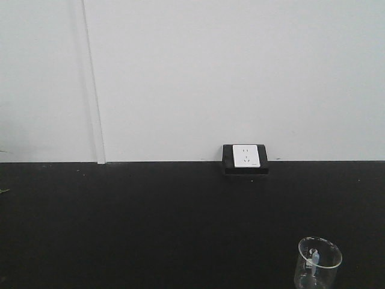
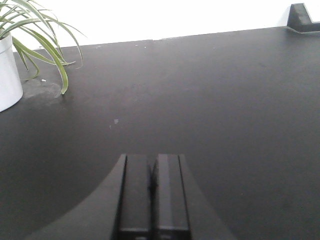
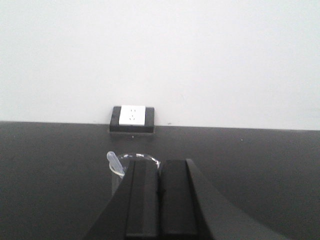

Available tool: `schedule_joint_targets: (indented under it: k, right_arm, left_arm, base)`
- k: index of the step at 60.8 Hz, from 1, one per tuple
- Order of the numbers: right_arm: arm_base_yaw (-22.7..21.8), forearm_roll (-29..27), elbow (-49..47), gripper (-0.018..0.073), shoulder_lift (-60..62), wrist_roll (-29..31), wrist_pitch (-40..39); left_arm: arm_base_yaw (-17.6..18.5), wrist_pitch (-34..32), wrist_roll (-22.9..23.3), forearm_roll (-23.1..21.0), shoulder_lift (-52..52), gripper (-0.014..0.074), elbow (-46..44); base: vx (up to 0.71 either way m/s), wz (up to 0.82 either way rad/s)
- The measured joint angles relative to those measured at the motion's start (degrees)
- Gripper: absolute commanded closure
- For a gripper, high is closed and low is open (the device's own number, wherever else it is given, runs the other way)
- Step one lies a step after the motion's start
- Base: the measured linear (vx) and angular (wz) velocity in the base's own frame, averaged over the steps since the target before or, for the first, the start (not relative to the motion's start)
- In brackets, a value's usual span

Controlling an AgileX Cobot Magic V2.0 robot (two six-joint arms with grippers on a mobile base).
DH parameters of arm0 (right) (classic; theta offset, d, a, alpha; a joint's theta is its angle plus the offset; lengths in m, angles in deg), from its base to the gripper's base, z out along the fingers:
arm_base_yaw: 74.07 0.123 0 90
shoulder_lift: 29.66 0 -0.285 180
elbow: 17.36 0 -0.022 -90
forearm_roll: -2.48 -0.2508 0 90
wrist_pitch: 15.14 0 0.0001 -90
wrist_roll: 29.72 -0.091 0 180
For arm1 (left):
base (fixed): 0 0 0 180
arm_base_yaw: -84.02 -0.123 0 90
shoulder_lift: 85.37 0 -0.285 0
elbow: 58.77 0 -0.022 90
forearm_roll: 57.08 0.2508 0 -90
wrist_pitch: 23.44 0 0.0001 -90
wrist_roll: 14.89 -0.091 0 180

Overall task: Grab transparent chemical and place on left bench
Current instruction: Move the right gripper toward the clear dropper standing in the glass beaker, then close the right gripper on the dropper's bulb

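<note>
The front view shows the transparent chemical [image 1: 319, 262] standing on the black worktop [image 1: 150, 223] at lower right, well apart from the wall socket [image 1: 246, 156]. The right wrist view shows its rim and dropper [image 3: 115, 162] just beyond the clenched, empty right pincer [image 3: 159, 167]. The left wrist view alone shows a potted plant [image 2: 40, 35] and the left pincer [image 2: 153, 162], clenched on nothing.
</note>
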Motion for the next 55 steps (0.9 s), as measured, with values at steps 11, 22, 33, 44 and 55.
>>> schedule_joint_targets:
  k: [11, 22, 33, 44, 55]
  right_arm:
    - [0.0, 1.6, -6.2, 0.0564, -7.1, 0.0, 2.2]
    - [0.0, 3.2, -16.1, 0.0559, -19.9, 0.1, 0.5]
    - [0.0, 3.0, -20.0, 0.0526, -32.4, -0.9, 0.5]
    - [0.0, 3.0, -20.3, 0.0409, -43.2, -2.7, -0.8]
    - [0.0, 2.9, -20.3, 0.0202, -52.3, -2.9, -10.6]
  left_arm:
    - [0.0, 0.0, 0.0, 0.0, 0.0, 0.0600, 0.0]
    - [0.0, 0.0, 0.0, 0.0, 0.0, 0.0600, 0.0]
    - [0.0, 0.0, 0.0, 0.0, 0.0, 0.0600, 0.0]
    - [0.0, 0.0, 0.0, 0.0, 0.0, 0.0600, 0.0]
    - [0.0, 0.0, 0.0, 0.0, 0.0, 0.0600, 0.0]
  base:
    - [0.00, 0.00]
    - [0.00, 0.00]
    - [0.00, 0.00]
    - [0.00, 0.00]
    - [0.00, 0.00]
